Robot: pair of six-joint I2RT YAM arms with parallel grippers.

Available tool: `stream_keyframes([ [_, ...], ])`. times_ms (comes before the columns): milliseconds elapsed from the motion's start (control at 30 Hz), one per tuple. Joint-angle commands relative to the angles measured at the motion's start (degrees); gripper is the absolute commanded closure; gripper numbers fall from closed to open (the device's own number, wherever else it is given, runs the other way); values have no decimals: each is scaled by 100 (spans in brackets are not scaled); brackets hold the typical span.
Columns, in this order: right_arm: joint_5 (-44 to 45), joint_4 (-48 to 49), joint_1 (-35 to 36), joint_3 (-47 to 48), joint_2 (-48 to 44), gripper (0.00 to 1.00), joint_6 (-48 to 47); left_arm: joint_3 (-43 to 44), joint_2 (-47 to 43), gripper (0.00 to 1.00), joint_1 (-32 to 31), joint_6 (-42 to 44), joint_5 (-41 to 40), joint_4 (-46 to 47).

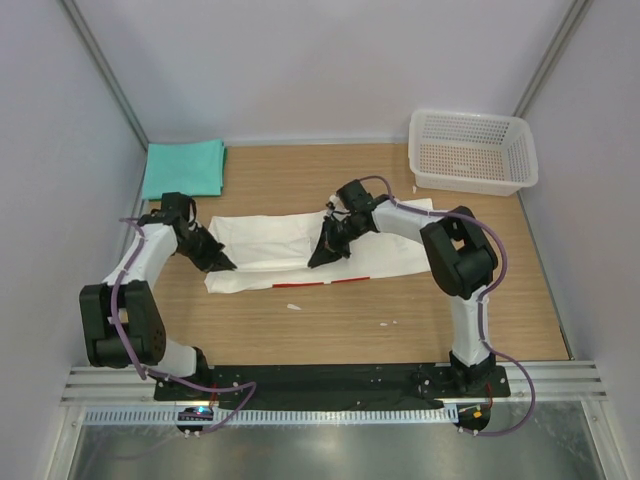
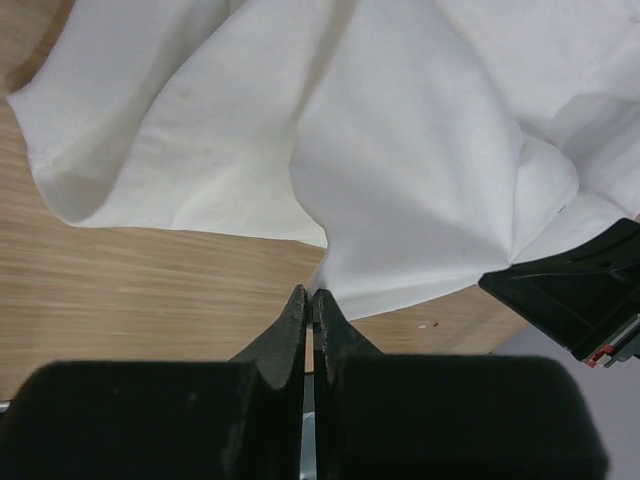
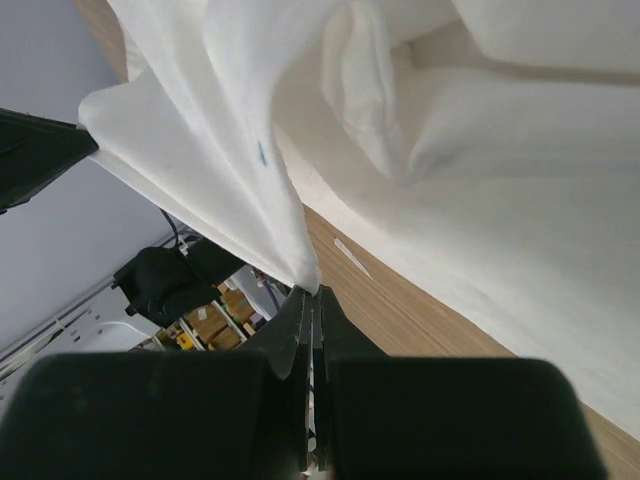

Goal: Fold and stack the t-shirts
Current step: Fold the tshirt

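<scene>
My left end effector point(image 1: 224, 264) has its jaws together, clamped on an edge of the white shirt point(image 1: 270, 238). In the left wrist view the cloth runs down to the fingertips point(image 2: 298, 312) and fans out from them in folds.

My right end effector point(image 1: 318, 260) is also closed. In the right wrist view a corner of the white shirt is drawn to a point and enters between the fingertips point(image 3: 296, 305), so this one is clamped on the shirt as well.

Position of the white shirt: it lies across the middle of the bench point(image 1: 330, 325), spread left to right between my two arms. The gripped parts are raised off the wood. A narrow red strip point(image 1: 320, 283) shows along its near edge.

Position of the teal shirt point(image 1: 183, 168): folded flat at the far left corner of the bench, apart from the white shirt, beside the left wall.

A white mesh basket point(image 1: 472, 150) stands at the far right corner. Two small white scraps point(image 1: 293, 306) lie on the bare wood near the front
</scene>
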Motion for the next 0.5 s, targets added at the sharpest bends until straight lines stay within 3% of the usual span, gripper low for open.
stream_keyframes([
  [0, 343, -228, 4, -228, -185, 97, -185, -76, -234, 100, 199, 139, -637, -101],
  [467, 457, -149, 75, -255, 140, 97, -281, -278, 65, 100, 208, 315, -718, 189],
])
